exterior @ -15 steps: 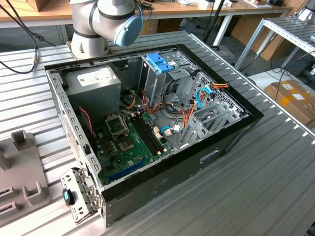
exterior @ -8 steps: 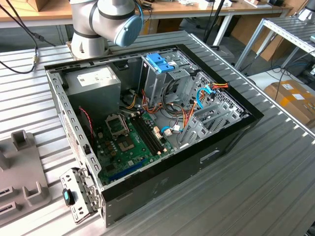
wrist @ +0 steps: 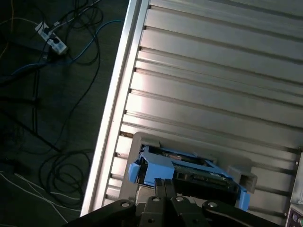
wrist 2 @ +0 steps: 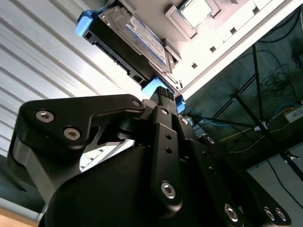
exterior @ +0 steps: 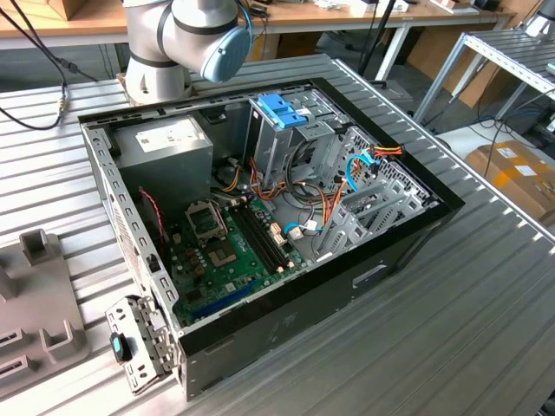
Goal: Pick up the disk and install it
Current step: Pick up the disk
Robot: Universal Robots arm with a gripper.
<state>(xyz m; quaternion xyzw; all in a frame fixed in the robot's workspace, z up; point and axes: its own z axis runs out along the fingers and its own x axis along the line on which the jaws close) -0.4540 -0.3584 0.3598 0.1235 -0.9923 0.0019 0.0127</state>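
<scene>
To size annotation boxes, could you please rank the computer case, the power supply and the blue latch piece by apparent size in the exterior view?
Largest: the computer case.
Middle: the power supply.
Smallest: the blue latch piece, by a clear margin.

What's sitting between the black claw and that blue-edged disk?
Nothing. In the second wrist view the gripper reaches right up to the blue-edged disk, with no object between them; whether they touch I cannot tell.
</scene>
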